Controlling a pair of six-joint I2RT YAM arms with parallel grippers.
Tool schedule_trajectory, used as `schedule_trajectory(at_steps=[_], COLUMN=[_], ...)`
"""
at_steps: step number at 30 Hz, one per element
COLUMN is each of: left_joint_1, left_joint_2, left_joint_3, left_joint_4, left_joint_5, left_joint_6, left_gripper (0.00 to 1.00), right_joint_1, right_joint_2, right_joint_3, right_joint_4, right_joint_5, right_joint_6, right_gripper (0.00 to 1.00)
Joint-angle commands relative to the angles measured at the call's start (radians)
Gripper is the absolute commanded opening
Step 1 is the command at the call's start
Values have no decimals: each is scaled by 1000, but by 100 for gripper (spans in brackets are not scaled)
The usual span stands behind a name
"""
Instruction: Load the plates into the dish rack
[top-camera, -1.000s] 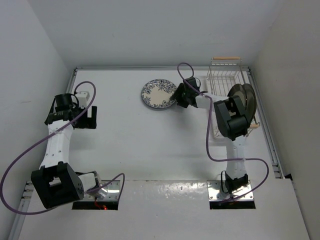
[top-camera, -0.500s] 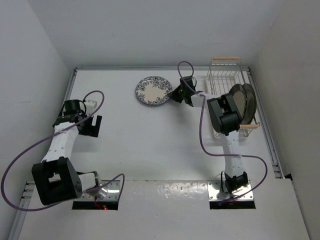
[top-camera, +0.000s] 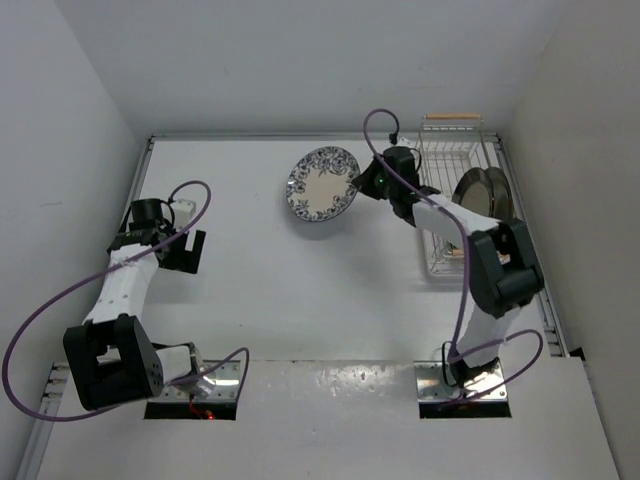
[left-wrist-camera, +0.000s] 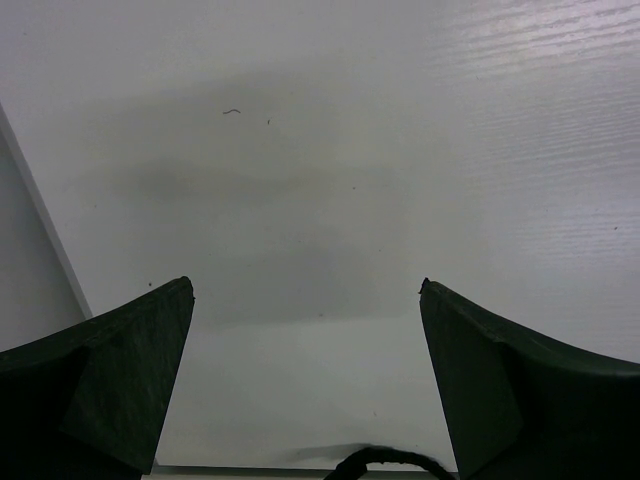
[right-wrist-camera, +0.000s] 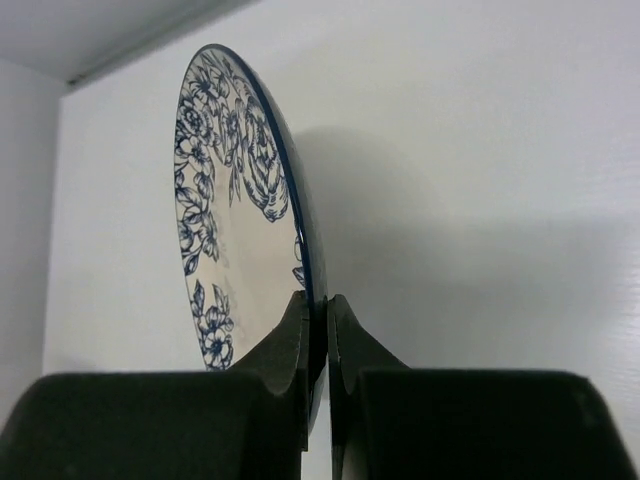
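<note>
My right gripper (top-camera: 360, 186) (right-wrist-camera: 318, 305) is shut on the rim of the white plate with the blue floral rim (top-camera: 322, 184) (right-wrist-camera: 235, 200). That plate is lifted off the table and tilted on edge, left of the dish rack (top-camera: 450, 150). Two dark plates (top-camera: 484, 195) stand upright in the white wire rack at the right. My left gripper (top-camera: 183, 248) (left-wrist-camera: 305, 300) is open over bare table at the far left, with nothing between its fingers.
White walls close in the table on the left, back and right. A metal rail (top-camera: 530, 250) runs along the right edge beside the rack. Purple cables loop from both arms.
My right gripper has shut on the floral plate's rim and raised it, tilting it on edge. The right arm swung its elbow out to the right. The left arm drew in slightly.
</note>
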Motion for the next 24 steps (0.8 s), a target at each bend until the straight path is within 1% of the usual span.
schedule_trajectory(at_steps=[1, 3, 4, 6, 10, 11, 12, 13, 14, 15, 16, 18, 19, 21, 23, 24], left_joint_1=[-9, -9, -9, -18, -37, -37, -46, -46, -46, -46, -46, -46, -46, -46, -46, -46], left_joint_2=[-4, -4, -4, -4, 5, 5, 5, 5, 5, 5, 5, 5, 5, 5, 5, 5], left_joint_3=[34, 44, 44, 54, 64, 64, 64, 64, 64, 73, 73, 73, 73, 73, 73, 73], left_joint_4=[20, 20, 20, 20, 20, 20, 20, 20, 20, 20, 20, 20, 20, 20, 11, 11], left_joint_5=[23, 33, 42, 51, 51, 51, 51, 51, 51, 51, 60, 60, 60, 69, 69, 79], left_joint_6=[-5, -5, -15, -15, -24, -24, -24, -24, -24, -24, -24, -24, -24, -24, -33, -33], left_gripper=[100, 100, 100, 100, 100, 100, 100, 100, 100, 100, 100, 100, 100, 100, 100, 100], right_joint_1=[-15, -18, -24, -26, -39, -42, -44, -42, -42, -42, -42, -41, -39, -41, -41, -42], right_joint_2=[-224, -269, -336, -402, -540, -613, -634, -657, -713, -732, -747, -810, -836, -867, -881, -889], right_joint_3=[-8, -50, -59, -84, -73, -59, -50, -33, -13, 1, 10, 13, 13, 13, 4, -11], right_joint_4=[199, 192, 187, 169, 100, 66, 51, 8, -6, -43, -49, -57, -54, -58, -58, -54], right_joint_5=[-9, -10, 10, 22, 105, 129, 205, 238, 272, 359, 388, 496, 519, 592, 639, 663], right_joint_6=[-78, -121, -144, -175, -288, -314, -401, -435, -469, -567, -599, -722, -747, -871, -940, -1006], right_gripper=[0, 0, 0, 0, 0, 0, 0, 0, 0, 0, 0, 0, 0, 0, 0, 0])
